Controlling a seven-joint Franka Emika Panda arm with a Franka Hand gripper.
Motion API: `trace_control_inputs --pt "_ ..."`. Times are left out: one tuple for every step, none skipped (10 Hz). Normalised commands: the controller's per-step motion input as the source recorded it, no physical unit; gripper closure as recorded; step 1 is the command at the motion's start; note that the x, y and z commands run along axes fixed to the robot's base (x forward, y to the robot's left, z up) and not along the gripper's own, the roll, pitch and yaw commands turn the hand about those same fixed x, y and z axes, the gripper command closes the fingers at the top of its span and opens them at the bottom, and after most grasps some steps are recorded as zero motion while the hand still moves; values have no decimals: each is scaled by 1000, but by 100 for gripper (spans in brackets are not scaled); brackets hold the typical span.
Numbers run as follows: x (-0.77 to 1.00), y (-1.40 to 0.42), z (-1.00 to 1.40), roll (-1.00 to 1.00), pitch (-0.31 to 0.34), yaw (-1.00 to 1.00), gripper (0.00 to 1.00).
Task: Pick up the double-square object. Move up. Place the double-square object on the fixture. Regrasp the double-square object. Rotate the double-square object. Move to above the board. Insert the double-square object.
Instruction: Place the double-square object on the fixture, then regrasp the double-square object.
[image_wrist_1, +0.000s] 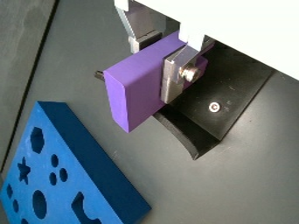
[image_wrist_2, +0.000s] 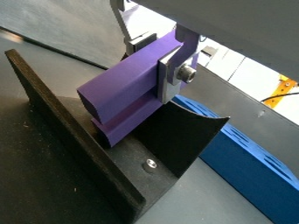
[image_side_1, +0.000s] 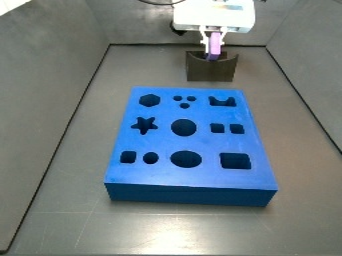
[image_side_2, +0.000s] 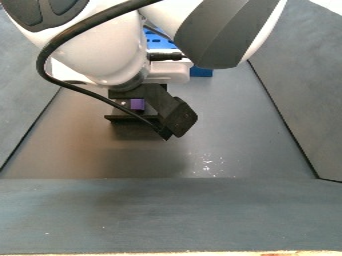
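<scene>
The claw (image_wrist_1: 177, 63) clamps the double-square object (image_wrist_1: 142, 89) by one end directly over the fixture (image_side_1: 211, 67), its long axis tilted down toward the notch, beyond the board (image_side_1: 187, 140)

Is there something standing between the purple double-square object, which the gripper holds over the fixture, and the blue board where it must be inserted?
Nothing visible does. The gripper is shut on the double-square object above the fixture. In a side view, only bare grey floor lies between the fixture and the board, whose cut-outs are uncovered.
</scene>
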Motion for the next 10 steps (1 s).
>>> trace_control_inputs --pt "77 -9 -382 -118 -59 -21 100" --pt "0 0 0 0 0 0 0" --pt "0 0 1000 16 -29 34 0" --pt "-7 0 1000 18 -23 40 0" --pt "-28 3 1000 24 -5 47 0" --pt "-36 -1 1000 33 18 51 0" --pt "-39 1 1000 32 41 45 0" --pt "-37 4 1000 30 57 40 0" --pt "-31 10 774 28 89 26 0" --pt "-23 12 598 31 103 10 0"
